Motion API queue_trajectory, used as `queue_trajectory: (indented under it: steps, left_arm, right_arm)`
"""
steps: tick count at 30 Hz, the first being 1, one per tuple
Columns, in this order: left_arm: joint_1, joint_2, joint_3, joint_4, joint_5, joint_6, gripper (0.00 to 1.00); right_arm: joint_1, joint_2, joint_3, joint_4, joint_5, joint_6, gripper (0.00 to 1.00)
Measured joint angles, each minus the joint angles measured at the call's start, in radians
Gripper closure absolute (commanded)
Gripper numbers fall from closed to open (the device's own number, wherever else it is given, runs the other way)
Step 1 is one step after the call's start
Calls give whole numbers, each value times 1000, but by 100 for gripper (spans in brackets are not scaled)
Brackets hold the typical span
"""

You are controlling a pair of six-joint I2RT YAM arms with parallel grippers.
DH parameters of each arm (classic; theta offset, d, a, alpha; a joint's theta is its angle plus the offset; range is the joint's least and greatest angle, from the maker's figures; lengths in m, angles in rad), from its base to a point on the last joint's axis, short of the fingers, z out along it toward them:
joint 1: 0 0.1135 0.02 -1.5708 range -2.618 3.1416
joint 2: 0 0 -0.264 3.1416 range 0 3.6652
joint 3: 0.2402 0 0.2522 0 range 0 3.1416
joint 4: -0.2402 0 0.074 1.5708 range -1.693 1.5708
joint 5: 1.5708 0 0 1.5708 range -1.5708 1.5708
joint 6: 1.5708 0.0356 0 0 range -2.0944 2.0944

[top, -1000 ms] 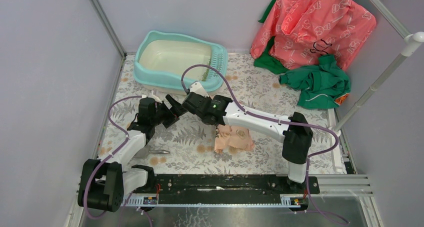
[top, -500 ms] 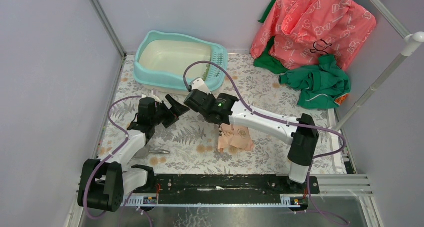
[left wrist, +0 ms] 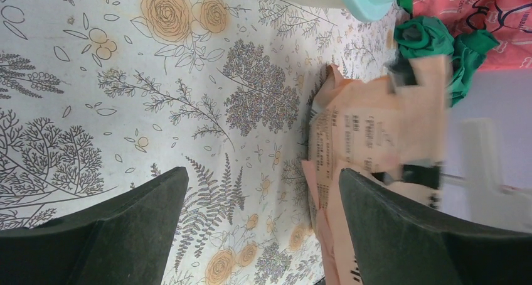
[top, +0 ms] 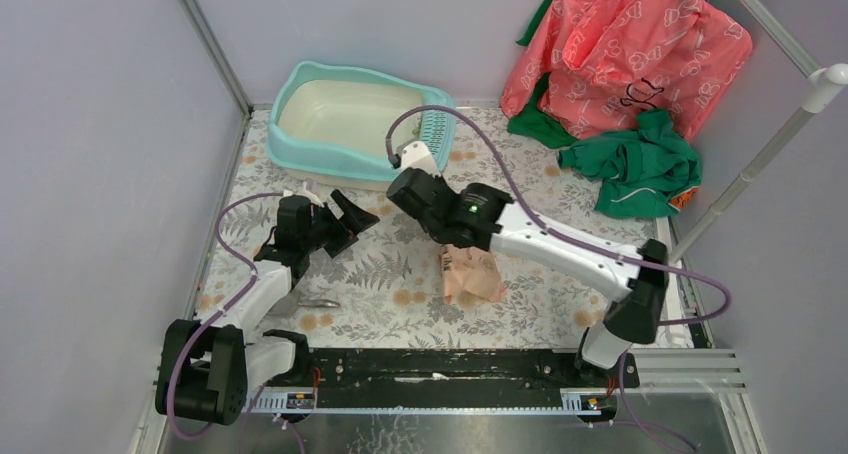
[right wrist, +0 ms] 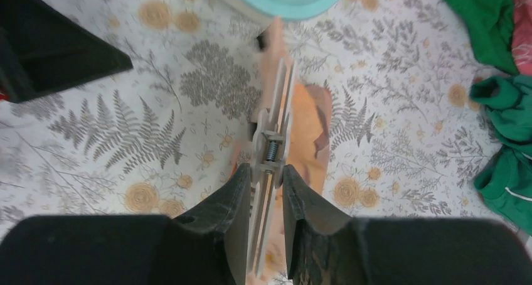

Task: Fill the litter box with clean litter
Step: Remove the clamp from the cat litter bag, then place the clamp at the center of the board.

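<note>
**A:** Start at the left. Where is the litter box?

**B:** The litter box (top: 310, 159) sits at the far left of the floral mat (top: 380, 294), close to the back wall. It is a rounded-rectangular tray of glossy light-teal plastic. Its basin (top: 345, 114) is smooth cream, and a slotted grille (top: 433, 132) runs along its right end.

**A:** And the left gripper?

**B:** The left gripper (left wrist: 262, 178) hangs over the fern print, nearer than the box. Its jaws are spread as wide as they go, with nothing between the matte black, wedge-shaped fingers (left wrist: 125, 228).

**A:** Next along?

**B:** The right gripper (right wrist: 268, 170) is narrowed down onto a pale plastic spring clip (right wrist: 271, 140), whose coil spring shows between its two flat halves. The clip bites the top edge of a peach paper bag (top: 472, 276), creased and printed, which hangs under the wrist. I cannot tell whether the bag's bottom touches the mat, and its inside is hidden.

**A:** Far right?

**B:** A big coral-pink printed bag (top: 620, 54) slumps in the back corner. A crumpled green cloth (top: 635, 164) lies against its front.
</note>
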Motion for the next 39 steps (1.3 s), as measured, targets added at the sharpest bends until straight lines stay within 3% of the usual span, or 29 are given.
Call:
queue_trajectory:
  steps: [9,20,21,23,26,30,39]
  left_arm:
    - [0,-1,0,-2,-1,0,2]
    - [-1,-27,19,-27,-2,4,2]
    - [-1,-30,21,-27,-2,5,2]
    - [-1,-36,26,-31,-3,7,2]
    - [-1,-44,31,-41,-5,14,2]
    - [-1,-50,32,-60,-6,18,2]
    - [-1,-67,32,-78,-8,19,1]
  right_arm:
    - [-56,-179,5,42,6,-2,100]
    - [-484,-177,-290,140,-100,25,100]
    - [-510,-167,-314,150,-109,31,94]
    - [-558,-140,-354,174,-133,41,64]
    - [-603,-97,-396,207,-159,53,43]
    - [-614,-80,-428,222,-192,59,32]
    - [-600,-173,-489,237,-316,58,30]
